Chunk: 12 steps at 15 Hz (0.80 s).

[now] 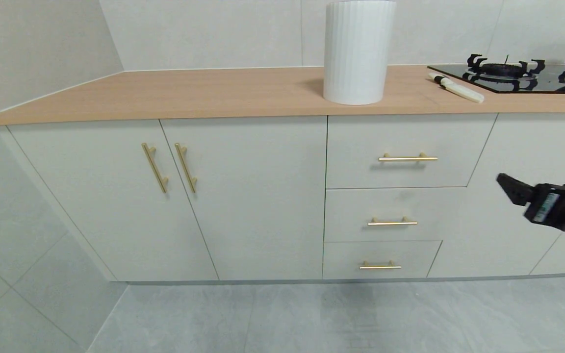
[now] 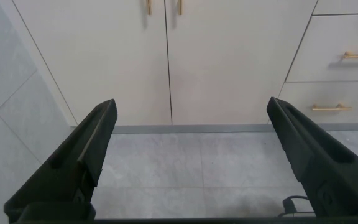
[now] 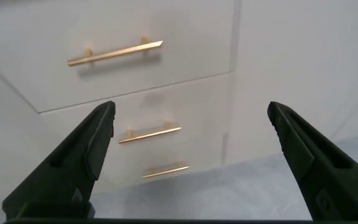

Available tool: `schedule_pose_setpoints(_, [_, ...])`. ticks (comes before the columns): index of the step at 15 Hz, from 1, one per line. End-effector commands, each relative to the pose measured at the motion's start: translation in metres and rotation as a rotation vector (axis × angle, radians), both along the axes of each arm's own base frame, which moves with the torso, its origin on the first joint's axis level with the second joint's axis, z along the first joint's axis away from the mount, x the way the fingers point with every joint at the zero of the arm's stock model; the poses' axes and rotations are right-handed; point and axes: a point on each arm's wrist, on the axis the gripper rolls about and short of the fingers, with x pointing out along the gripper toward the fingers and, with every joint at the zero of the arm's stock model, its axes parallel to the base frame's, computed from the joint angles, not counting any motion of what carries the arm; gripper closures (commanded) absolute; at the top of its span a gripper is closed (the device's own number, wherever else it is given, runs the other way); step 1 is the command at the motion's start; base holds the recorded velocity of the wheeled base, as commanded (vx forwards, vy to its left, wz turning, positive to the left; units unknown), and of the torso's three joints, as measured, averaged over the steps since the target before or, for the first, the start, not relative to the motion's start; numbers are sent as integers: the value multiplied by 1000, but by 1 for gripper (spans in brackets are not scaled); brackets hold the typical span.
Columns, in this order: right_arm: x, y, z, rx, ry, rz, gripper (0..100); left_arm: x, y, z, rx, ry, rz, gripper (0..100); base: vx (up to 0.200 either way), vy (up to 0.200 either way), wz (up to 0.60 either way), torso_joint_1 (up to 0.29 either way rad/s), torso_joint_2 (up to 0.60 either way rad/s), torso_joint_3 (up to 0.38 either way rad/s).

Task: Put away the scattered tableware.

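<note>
- On the desk (image 1: 189,93), a white utensil (image 1: 455,87) lies between the ribbed white holder (image 1: 358,51) and the stove (image 1: 508,73).
- Right claw (image 3: 191,115): released, empty, facing the drawers (image 3: 135,81).
- Left claw (image 2: 191,109): released, empty, low over the floor (image 2: 191,168) before the cabinet doors (image 2: 104,56).

Spread end effector (image 3: 190,112) faces three gold-handled drawers (image 3: 166,107).

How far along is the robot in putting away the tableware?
Done: nothing; the white utensil lies on the countertop by the stove, and all three drawers are shut. In hand: nothing; the left gripper and right gripper are open, empty. Left: store the utensil.
</note>
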Motion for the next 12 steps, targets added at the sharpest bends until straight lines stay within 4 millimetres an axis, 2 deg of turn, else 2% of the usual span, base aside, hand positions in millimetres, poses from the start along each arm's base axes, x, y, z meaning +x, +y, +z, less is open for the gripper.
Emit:
schedule_pose_setpoints(1, [-112, -32, -2, -69, -147, -39, 0, 0, 0, 0, 0, 0, 2, 0, 0, 0, 0, 0, 0, 0])
schedule_pose_setpoints(2, [-136, -39, -5, -88, -162, -60, 0, 0, 0, 0, 0, 0, 0, 0, 0, 0, 0, 0, 0, 0])
schedule_pose_setpoints(5, [-191, -53, -25, -129, -162, -166, 0, 0, 0, 0, 0, 0, 0, 0, 0, 0, 0, 0, 0, 0])
schedule_pose_setpoints(6, [-191, -53, -25, -129, -162, -166, 0, 0, 0, 0, 0, 0, 0, 0, 0, 0, 0, 0, 0, 0])
schedule_pose_setpoints(7, [-219, -55, -41, -168, -200, -173, 0, 0, 0, 0, 0, 0, 0, 0, 0, 0, 0, 0, 0, 0])
schedule_pose_setpoints(8, [-227, -55, -48, -173, -206, -182, 0, 0, 0, 0, 0, 0, 2, 0, 0, 0, 0, 0, 0, 0])
schedule_pose_setpoints(10, [-231, -53, -57, -177, -197, -242, 0, 0, 0, 0, 0, 0, 0, 0, 0, 0, 0, 0, 0, 0])
schedule_pose_setpoints(12, [-234, -50, -72, -193, -218, -216, 0, 0, 0, 0, 0, 0, 0, 0, 0, 0, 0, 0, 0, 0])
